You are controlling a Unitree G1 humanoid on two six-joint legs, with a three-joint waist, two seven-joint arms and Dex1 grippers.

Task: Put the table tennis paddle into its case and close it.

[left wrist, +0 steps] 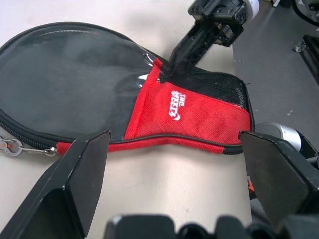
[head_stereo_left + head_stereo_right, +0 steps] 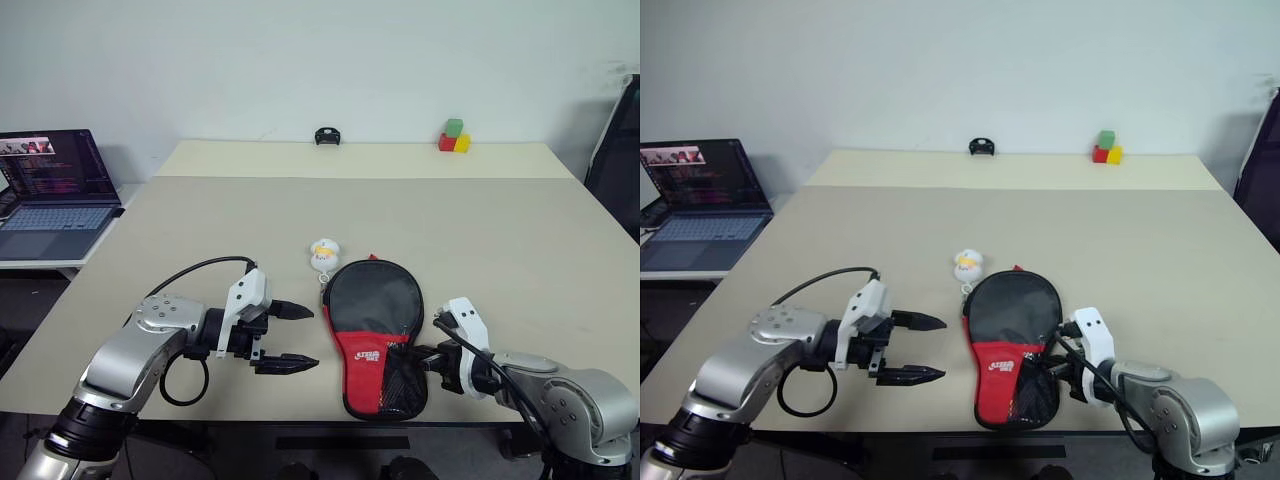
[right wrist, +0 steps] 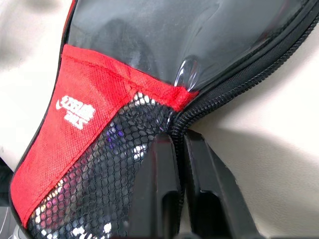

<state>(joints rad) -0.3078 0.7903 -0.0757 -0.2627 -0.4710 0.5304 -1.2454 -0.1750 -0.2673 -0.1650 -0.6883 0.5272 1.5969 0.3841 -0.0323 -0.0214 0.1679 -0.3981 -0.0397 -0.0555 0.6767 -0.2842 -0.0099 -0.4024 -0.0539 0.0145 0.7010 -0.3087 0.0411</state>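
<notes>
The case point(image 2: 376, 335) lies on the desk point(image 2: 500, 230), long axis from 12 to 6 o'clock. The right tool point(image 3: 178, 149), nearly closed, touches its zip edge at 3 o'clock; the left tool point(image 2: 291, 338) waits wide at 9 o'clock, apart.

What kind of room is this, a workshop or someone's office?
Probably a lab or office test space: a wide beige table, an open laptop on a side desk, plain white wall, and small coloured blocks set out like test props.

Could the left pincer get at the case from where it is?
Probably yes: the left pincer is open and faces the case across bare table; the right pincer sits on the far edge.
</notes>
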